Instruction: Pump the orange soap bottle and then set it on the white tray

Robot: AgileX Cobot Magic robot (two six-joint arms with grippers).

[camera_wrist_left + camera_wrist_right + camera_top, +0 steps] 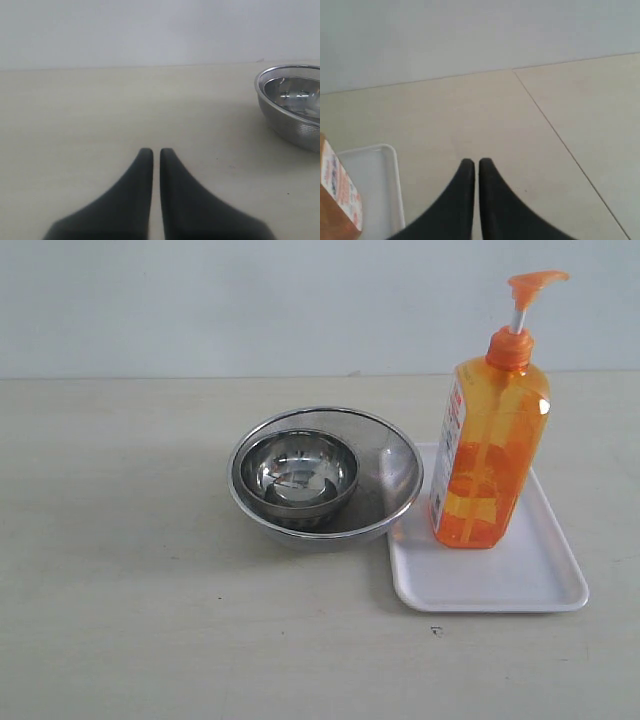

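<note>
The orange soap bottle [492, 452] stands upright on the white tray [520, 575], toward its far left part, pump head raised and pointing right. In the right wrist view a slice of the bottle's label side [337, 192] and the tray's corner [392, 170] show beside my right gripper [476, 162], which is shut on nothing over bare table, apart from both. My left gripper [156, 151] is shut and empty too, low over the table, well away from the bottle. Neither gripper shows in the exterior view.
Two nested steel bowls [325, 475] sit just left of the tray, the big one's rim touching or overlapping the tray's edge; the big bowl [292, 112] also shows in the left wrist view. A table seam [560, 137] runs past the right gripper.
</note>
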